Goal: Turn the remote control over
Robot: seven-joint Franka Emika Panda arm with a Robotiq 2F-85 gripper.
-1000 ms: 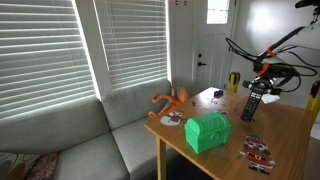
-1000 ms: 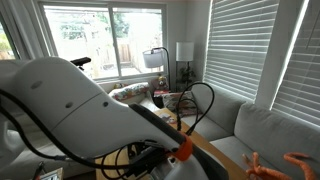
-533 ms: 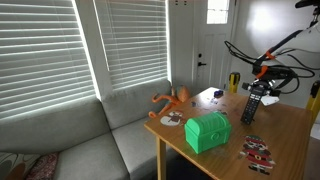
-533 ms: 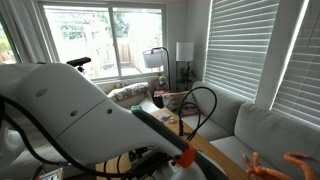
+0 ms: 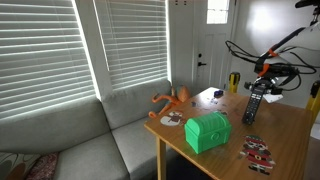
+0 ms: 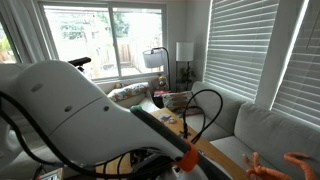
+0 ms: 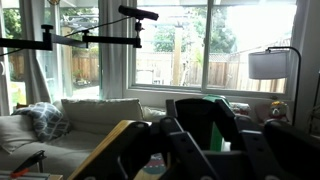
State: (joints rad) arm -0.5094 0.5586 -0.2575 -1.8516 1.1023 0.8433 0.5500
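The gripper (image 5: 257, 91) is clenched on 1 end of the remote control (image 5: 251, 108), which hangs nearly upright above the table (image 5: 290, 135), well in from the edge by the sofa (image 5: 60, 135). The green chest-shaped box (image 5: 208, 131) stands nearer that edge.

A home living room: a grey sofa (image 5: 85, 140) under slatted blinds (image 5: 45, 50), a white door (image 5: 207, 50), a floor lamp (image 7: 272, 66), a fenced yard outside the window (image 7: 180, 45).
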